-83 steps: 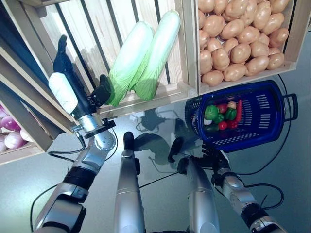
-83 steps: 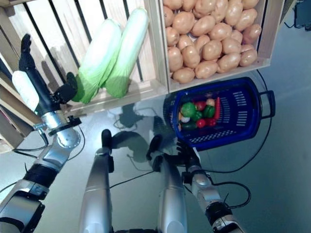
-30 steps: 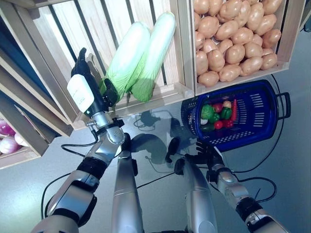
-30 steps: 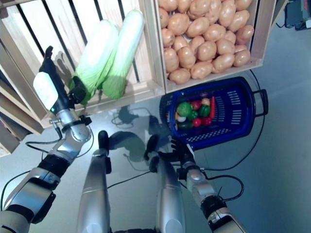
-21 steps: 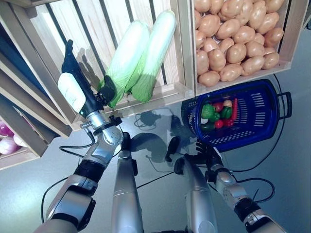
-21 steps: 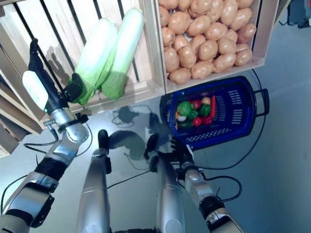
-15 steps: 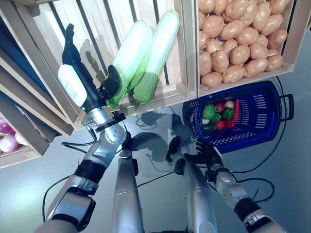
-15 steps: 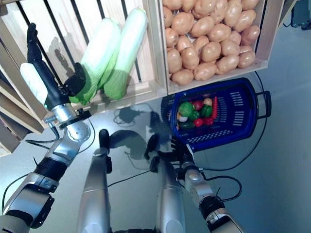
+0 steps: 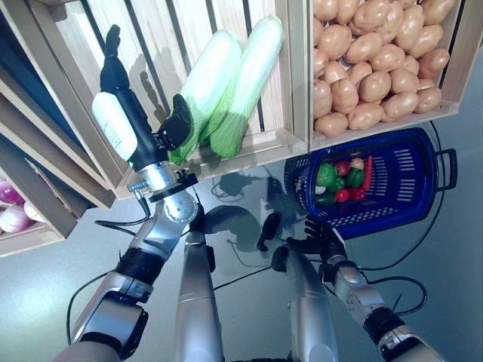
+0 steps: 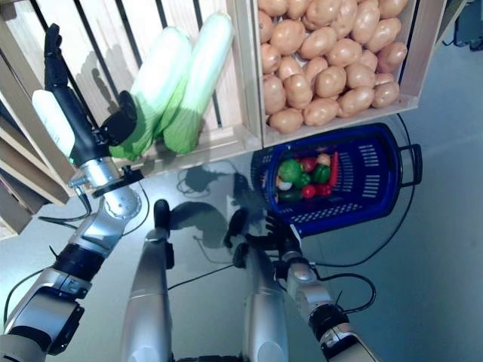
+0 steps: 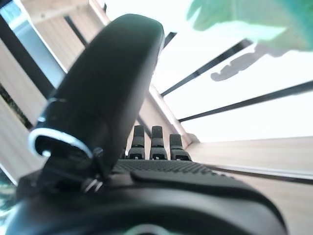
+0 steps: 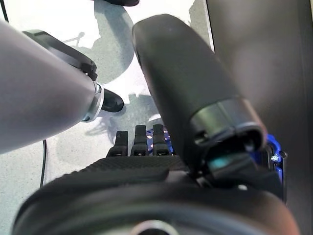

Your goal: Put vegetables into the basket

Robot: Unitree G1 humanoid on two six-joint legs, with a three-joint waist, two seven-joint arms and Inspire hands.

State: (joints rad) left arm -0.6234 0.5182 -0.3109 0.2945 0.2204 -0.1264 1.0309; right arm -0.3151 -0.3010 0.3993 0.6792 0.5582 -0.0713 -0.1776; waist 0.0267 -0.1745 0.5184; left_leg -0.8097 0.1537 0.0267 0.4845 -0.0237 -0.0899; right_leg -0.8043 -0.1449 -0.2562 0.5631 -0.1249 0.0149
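Against the slatted back of the wooden crate (image 9: 279, 143): two napa cabbages (image 9: 226, 83), lying side by side and touching, leafy green ends down at the crate's front lip. Just right of the crate, across a shared wooden wall: one bin (image 9: 453, 83) heaped with potatoes (image 9: 370, 53), too many to count. Below and right of the crate, on the floor: one blue basket (image 9: 411, 181) with black handles, already holding a small cluster of vegetables (image 9: 341, 179) — green, red and pale pieces, exact count not readable. Left of the crate, on a lower shelf at the edge of view: a few purple onions (image 9: 11, 211), partly cut off.

Surface under everything: smooth grey floor (image 9: 453, 286), glossy, reflecting the crate front. Wooden shelving (image 9: 45, 151) running off left of the crate.

Left hand (image 9: 124, 121) raised inside the crate, left of the cabbages: fingers straight and extended up along the slats, thumb standing out toward the green end of the nearer cabbage, close against it; actual contact not confirmable. Nothing gripped; left wrist view shows straight fingers against bare slats with cabbage leaf off to one side.

Right hand (image 9: 321, 237) low, well below the crate, just beside the near rim of the basket: fingers straight, relaxed, holding nothing.
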